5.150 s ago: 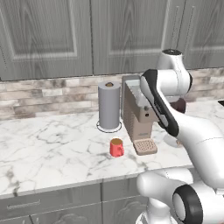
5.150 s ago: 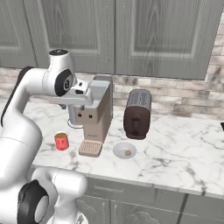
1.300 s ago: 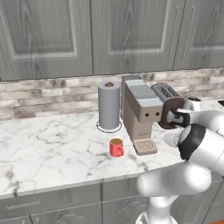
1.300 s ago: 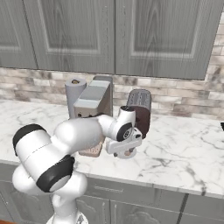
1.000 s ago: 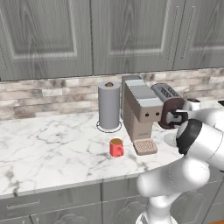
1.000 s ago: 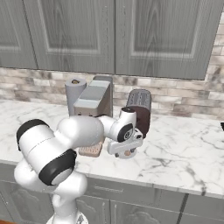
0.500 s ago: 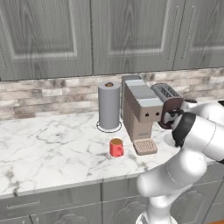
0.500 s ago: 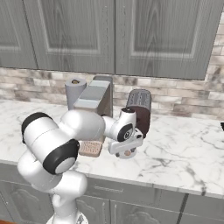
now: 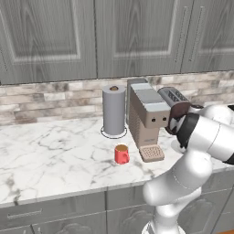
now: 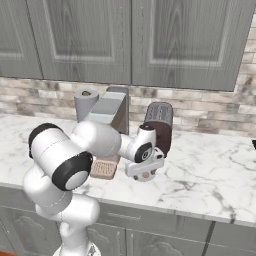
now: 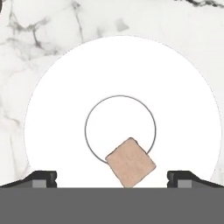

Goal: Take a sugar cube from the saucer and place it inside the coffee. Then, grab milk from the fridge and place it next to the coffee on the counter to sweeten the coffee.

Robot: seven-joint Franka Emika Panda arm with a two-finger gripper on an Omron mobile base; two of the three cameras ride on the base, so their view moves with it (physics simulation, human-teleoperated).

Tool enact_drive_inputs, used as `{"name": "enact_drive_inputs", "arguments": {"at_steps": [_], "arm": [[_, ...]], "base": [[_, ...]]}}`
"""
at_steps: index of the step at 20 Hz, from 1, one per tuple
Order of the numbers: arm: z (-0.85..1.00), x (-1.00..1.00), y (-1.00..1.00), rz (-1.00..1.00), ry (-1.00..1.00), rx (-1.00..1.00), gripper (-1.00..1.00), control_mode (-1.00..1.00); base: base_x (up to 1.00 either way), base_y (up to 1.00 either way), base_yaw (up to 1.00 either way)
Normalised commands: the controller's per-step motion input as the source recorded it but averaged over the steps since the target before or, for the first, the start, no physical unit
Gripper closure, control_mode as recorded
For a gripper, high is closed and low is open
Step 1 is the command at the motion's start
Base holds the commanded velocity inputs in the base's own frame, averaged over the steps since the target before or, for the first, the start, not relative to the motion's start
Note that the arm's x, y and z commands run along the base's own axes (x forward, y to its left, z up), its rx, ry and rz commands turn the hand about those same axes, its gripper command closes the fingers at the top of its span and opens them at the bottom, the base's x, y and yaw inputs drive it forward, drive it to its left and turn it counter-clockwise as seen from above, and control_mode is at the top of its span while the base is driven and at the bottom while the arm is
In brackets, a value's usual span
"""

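In the hand view the round white saucer [image 11: 118,78] lies straight below the hand on the marble counter [image 11: 26,52]. A tan sugar cube [image 11: 130,162] rests on it, just off the centre ring. My gripper [image 11: 113,179] is open, and its two dark fingertips [image 11: 43,178] stand wide apart on either side of the cube without touching it. From the right base view the gripper [image 10: 145,172] hangs low over the counter [image 10: 210,170] in front of the toaster. The red mug of coffee [image 9: 121,154] stands left of the coffee machine's drip tray. The milk and the fridge are out of view.
A grey coffee machine [image 9: 146,116] stands just behind the mug, a paper towel roll [image 9: 114,111] to its left and a dark toaster [image 10: 158,125] to its right. Grey wall cabinets [image 9: 137,36] hang above. Bare marble stretches to the left [image 9: 55,160].
The arm has swung from upright over the mug to the right and down. In the last second the hand has settled lower over the saucer. The base has not moved.
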Motion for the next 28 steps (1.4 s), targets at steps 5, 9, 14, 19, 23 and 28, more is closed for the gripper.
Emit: {"name": "enact_drive_inputs", "arguments": {"at_steps": [5, 9, 14, 19, 23, 28], "arm": [[-0.08, 0.04, -0.13, 0.0, -0.01, 0.0, -1.0, -1.0], [-0.05, 0.14, -0.03, -0.02, -0.05, -0.02, -1.0, -1.0], [-0.12, 0.03, 0.0, -0.03, -0.03, 0.0, -1.0, -1.0], [-0.26, 0.0, 0.0, 0.0, 0.0, -0.01, 1.0, -1.0], [-0.19, 0.0, 0.0, 0.0, -0.01, -0.01, 1.0, -1.0], [-0.02, 0.0, 0.0, 0.0, 0.0, 0.0, 1.0, -1.0]], "base": [[0.0, 0.0, 0.0], [0.0, 0.0, 0.0], [0.0, 0.0, 0.0], [0.0, 0.0, 0.0], [0.0, 0.0, 0.0], [0.0, 0.0, 0.0]]}}
